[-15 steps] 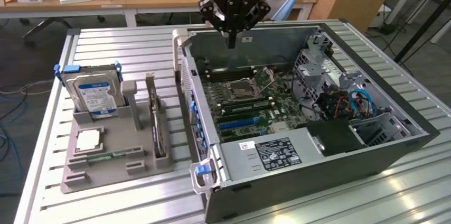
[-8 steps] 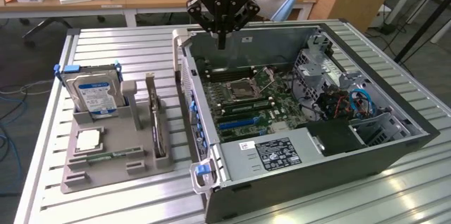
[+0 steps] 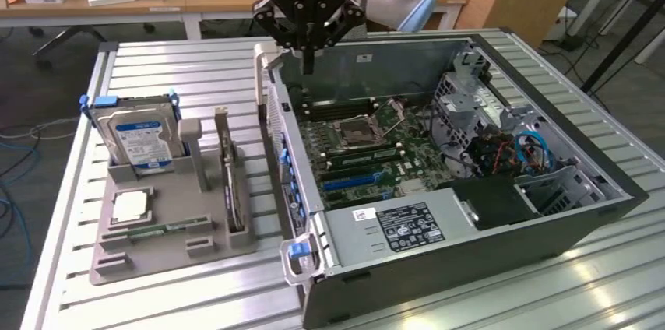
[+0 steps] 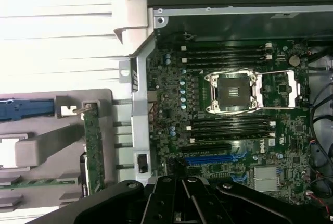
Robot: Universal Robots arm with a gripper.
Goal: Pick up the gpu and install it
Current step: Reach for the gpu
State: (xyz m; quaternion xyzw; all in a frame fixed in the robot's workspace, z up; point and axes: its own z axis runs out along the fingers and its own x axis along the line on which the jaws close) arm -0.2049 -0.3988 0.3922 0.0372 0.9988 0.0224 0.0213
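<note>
The gpu (image 3: pixel 230 186) stands on edge in a slot of the grey holder tray (image 3: pixel 171 256), on the exterior view's left of the open computer case (image 3: pixel 582 221). In the wrist view the gpu (image 4: pixel 94 146) appears edge-on as a narrow green board. My gripper (image 3: pixel 307 64) hangs above the far corner of the case, well away from the gpu, fingers shut together with nothing between them. Its black body (image 4: pixel 182 203) shows in the wrist view. On the motherboard (image 3: pixel 359 139) lies a blue expansion slot (image 3: pixel 353 180), also visible as the blue slot (image 4: pixel 213 159) in the wrist view.
A blue-labelled hard drive (image 3: pixel 140 139) stands upright in the tray, with a processor (image 3: pixel 130 205) and a memory stick (image 3: pixel 156 230) lying flat in front of it. Cables and a drive cage (image 3: pixel 519 151) crowd the case's right side. Desks stand behind the slatted metal table (image 3: pixel 187 65).
</note>
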